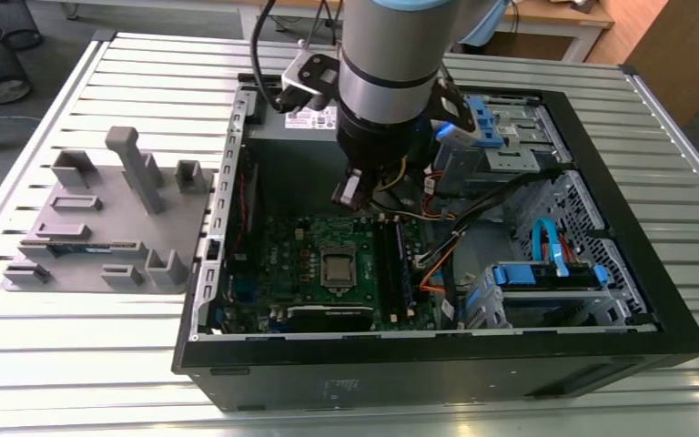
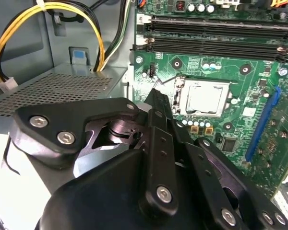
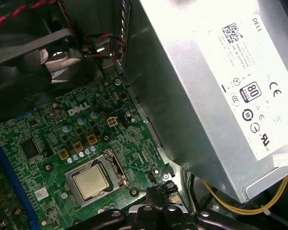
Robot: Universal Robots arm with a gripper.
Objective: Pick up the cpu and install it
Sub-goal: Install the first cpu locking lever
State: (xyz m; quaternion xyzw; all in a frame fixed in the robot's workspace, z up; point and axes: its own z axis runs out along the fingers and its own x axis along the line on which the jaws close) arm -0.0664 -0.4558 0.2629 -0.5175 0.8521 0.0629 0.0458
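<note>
Black hinged links and screw heads of the gripper (image 2: 156, 93) lie closest to the lens in the second wrist view. Its jaws are closed, meeting in one narrow tip with nothing held between them. In the first wrist view the gripper (image 3: 158, 192) shows a single dark tip above the board.

Just beyond that tip lies the cpu (image 2: 201, 97), a small flat square chip with a silvery metal top. It is seated level inside the metal-framed socket on the green circuit board (image 2: 259, 72). The tip is near the socket frame but is not touching the cpu (image 3: 90, 182). Long black memory slots (image 2: 216, 36) run across the board on the far side of the socket, and a blue expansion slot (image 2: 261, 122) lies to one side.

Beside the board stands the large grey metal box with a white label (image 3: 206, 86). Yellow and black cables (image 2: 19, 28) loop above its perforated face.

In the exterior view the gripper (image 1: 349, 196) hangs inside the open black computer case (image 1: 447, 373), above the board and beyond the cpu (image 1: 338, 267). Blue drive brackets (image 1: 544, 273) occupy the case on the exterior view's right. The case rests on a slatted metal counter (image 1: 83, 382). A grey moulded parts fixture (image 1: 106, 228) lies just beside the case on the exterior view's left.
</note>
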